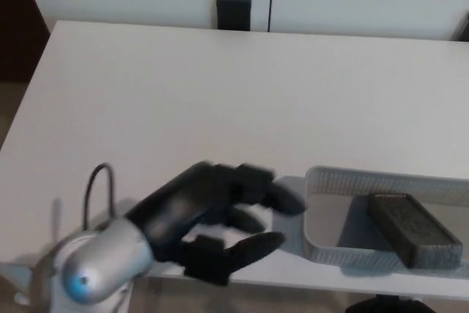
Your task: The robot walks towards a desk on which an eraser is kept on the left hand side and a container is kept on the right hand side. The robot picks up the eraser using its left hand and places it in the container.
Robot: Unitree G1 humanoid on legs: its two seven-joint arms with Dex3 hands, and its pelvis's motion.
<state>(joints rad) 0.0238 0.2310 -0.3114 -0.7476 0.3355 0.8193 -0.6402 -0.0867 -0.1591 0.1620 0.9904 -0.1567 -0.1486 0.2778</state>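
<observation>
Left hand [212,221] sits lowest in frame, over the desk's [183,93] near edge, just left of the container [330,181]. Fingers spread apart, empty, image motion-blurred. Eraser [414,229], dark block, lies inside the grey mesh container at the desk's right near corner. Black object [233,12] stands beyond the far edge.

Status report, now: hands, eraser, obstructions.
Left robot hand open, empty, beside the container. Right not in view. Eraser lying inside the container. Nothing in the way on the desk.
</observation>
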